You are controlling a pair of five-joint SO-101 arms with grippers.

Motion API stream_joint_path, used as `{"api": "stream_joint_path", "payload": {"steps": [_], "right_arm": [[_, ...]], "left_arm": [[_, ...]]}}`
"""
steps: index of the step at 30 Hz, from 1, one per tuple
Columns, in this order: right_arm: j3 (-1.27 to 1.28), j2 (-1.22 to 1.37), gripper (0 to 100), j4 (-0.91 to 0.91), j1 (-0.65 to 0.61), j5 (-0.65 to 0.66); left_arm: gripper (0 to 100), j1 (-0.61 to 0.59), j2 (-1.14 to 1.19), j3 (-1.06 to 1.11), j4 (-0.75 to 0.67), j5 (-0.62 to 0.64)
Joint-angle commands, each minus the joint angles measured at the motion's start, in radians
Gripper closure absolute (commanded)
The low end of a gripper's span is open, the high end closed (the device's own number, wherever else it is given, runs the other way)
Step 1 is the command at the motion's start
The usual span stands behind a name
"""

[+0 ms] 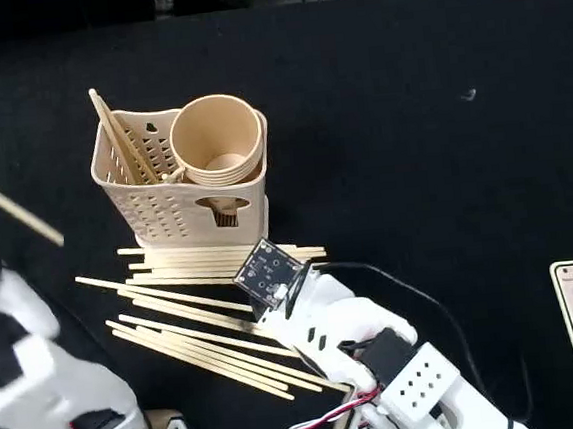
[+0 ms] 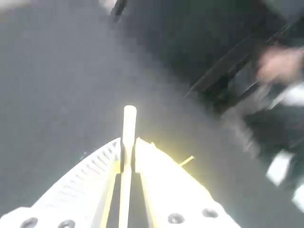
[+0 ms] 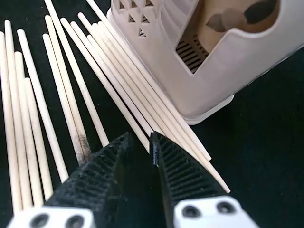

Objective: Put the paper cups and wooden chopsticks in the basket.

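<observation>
Well, the left gripper [image 2: 127, 145] has its fingers clamped on a single chopstick [image 1: 10, 207], which hangs slanted in the air at the left edge of the high view, well apart from the basket [image 1: 166, 210] standing upper left of centre. The paper cups [image 1: 215, 130] sit stacked in the basket's right half and a few leaning sticks [image 1: 119, 139] poke out of its left half. So I'd judge the cups done and the step in hand to be carrying this stick over and dropping it in. To do that well, I'd say the stick wants bringing above the left half, tipping closer to upright, and lowering in beside the leaning sticks before the fingers let go. Released on a slant, it could catch the rim or glance off the cups. How far along its length it is held I can't tell, so a gentle swing seems wise. The right gripper [image 3: 141, 142] hovers low over the loose chopsticks [image 1: 201, 327] fanned on the table at lower centre, just below the basket. Its black jaws are almost together, with a thin slit and nothing visibly held between them. It would do best to stay clear of the basket's mouth during the drop.
</observation>
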Motion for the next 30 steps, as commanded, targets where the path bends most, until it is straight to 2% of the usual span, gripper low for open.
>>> {"api": "stream_joint_path", "payload": {"steps": [1,7,14,20,26,30], "right_arm": [[0.001,-0.008,92.3,-0.018,0.015,0.003],[0.001,-0.008,92.3,-0.018,0.015,0.003],[0.001,-0.008,92.3,-0.017,0.015,0.003],[0.001,-0.008,92.3,-0.017,0.015,0.005],[-0.008,-0.016,92.3,0.018,0.015,0.005],[-0.013,-0.016,92.3,0.020,0.015,0.005]], "left_arm": [[97,0.134,-0.183,-0.005,-0.132,0.043],[97,0.309,-0.166,-0.005,-0.282,0.037],[97,0.394,-0.035,-0.005,-0.353,0.035],[96,0.400,0.020,-0.015,-0.215,0.034],[77,0.400,0.020,-0.015,-0.114,-0.089],[76,0.392,-0.003,-0.074,-0.048,-0.109]]}}
